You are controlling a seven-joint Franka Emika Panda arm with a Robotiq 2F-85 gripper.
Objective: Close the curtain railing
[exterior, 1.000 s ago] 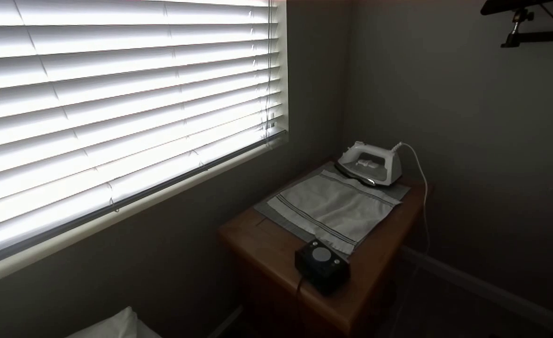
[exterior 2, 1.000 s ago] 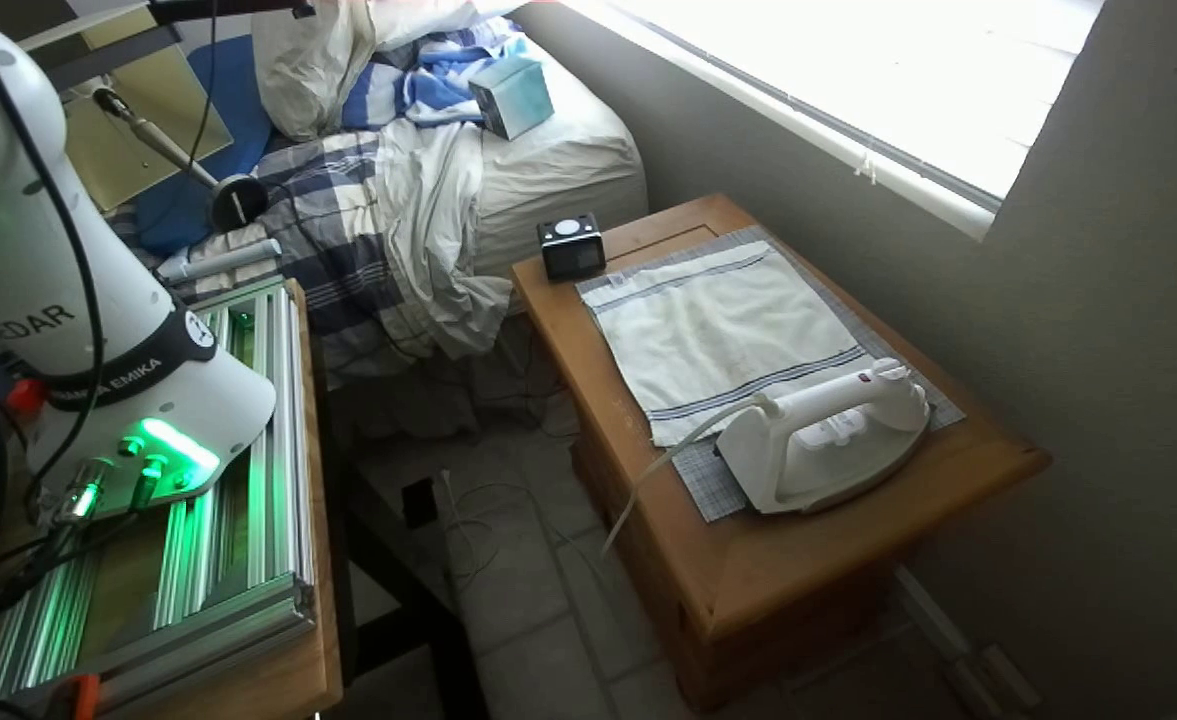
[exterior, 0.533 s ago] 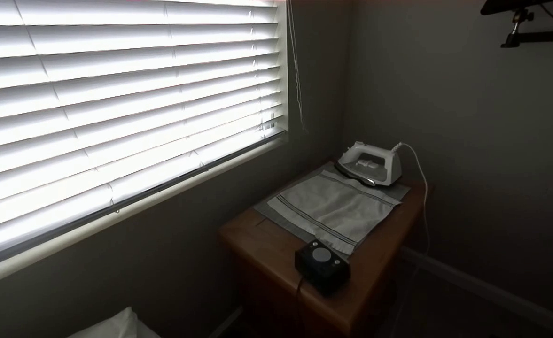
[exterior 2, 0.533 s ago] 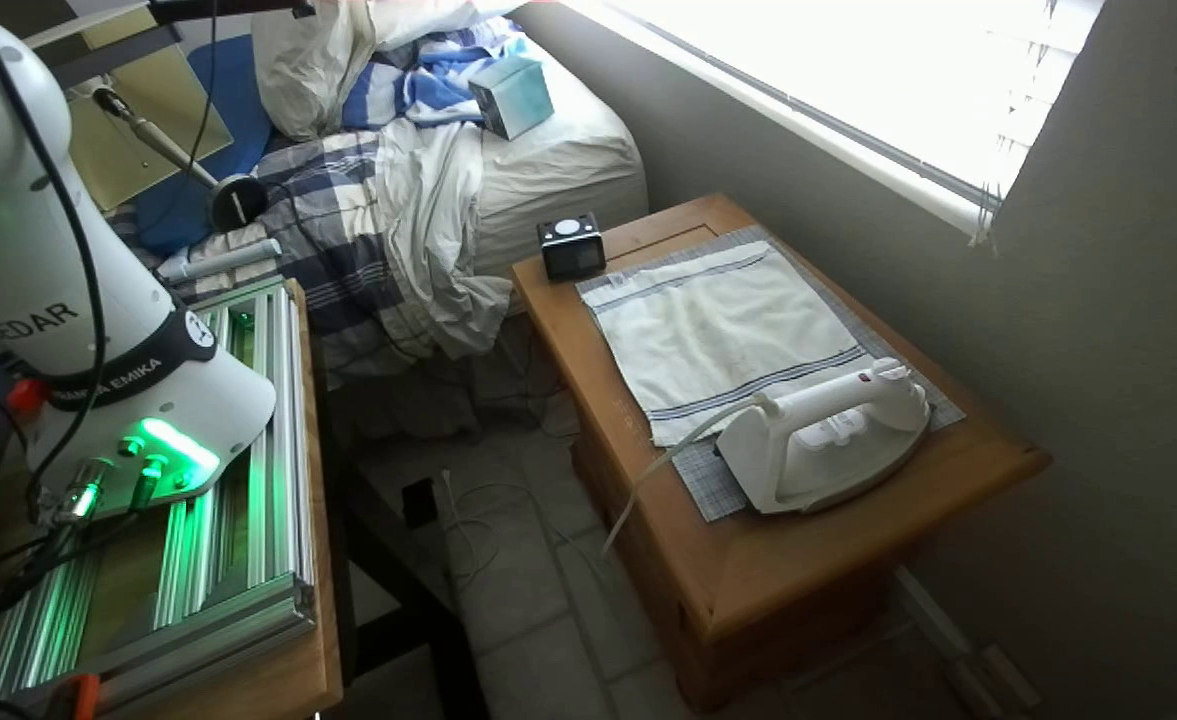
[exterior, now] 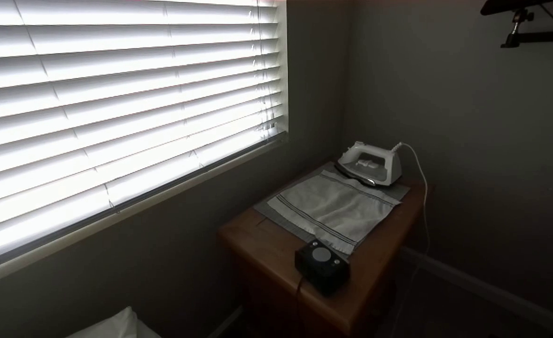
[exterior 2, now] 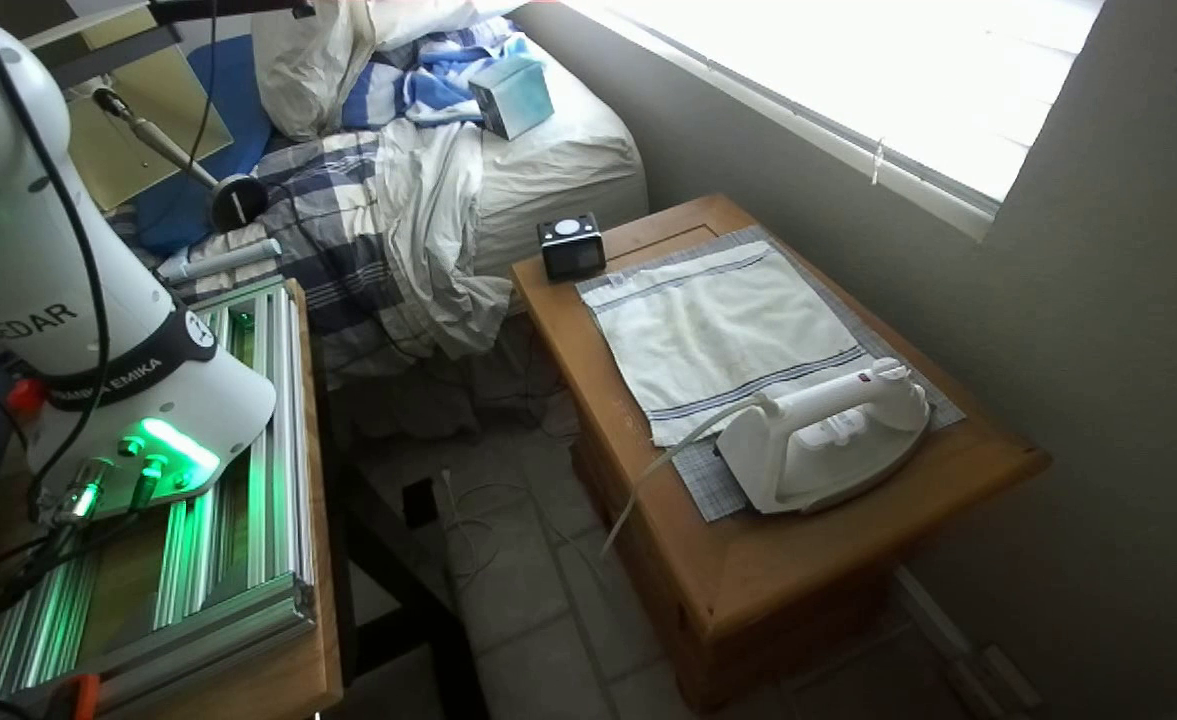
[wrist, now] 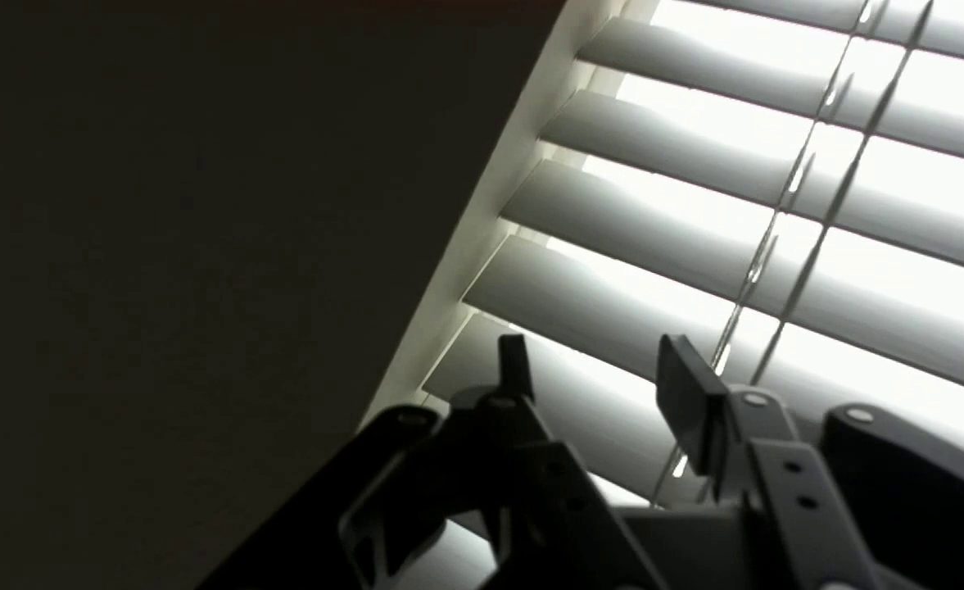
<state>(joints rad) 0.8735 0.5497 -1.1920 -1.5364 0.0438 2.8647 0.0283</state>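
Wrist view has a black metal two-fingered gripper at the bottom edge, its fingers standing apart, with a large white window blind of long horizontal slats showing through the gap. Thin cords run down across the slats and pass behind the finger nearer the picture's right; whether they touch it, I cannot tell. Beside the blind's end runs a white window frame, and beyond that lies a plain dark wall. The blind hangs lowered in both exterior views, its bottom at a long pale sill; bright light fills the spaces between its slats, and in an exterior view the blind is largely lost in glare. Near the sill stands a brown wooden table bearing a grey-silver cloth mat, on which a white towel with dark stripes is spread. A white plastic iron rests on the mat at one end, and a small black box-shaped device with a round pale button sits at the opposite end. In an exterior view a white robot arm with a green light stands well apart from the table.
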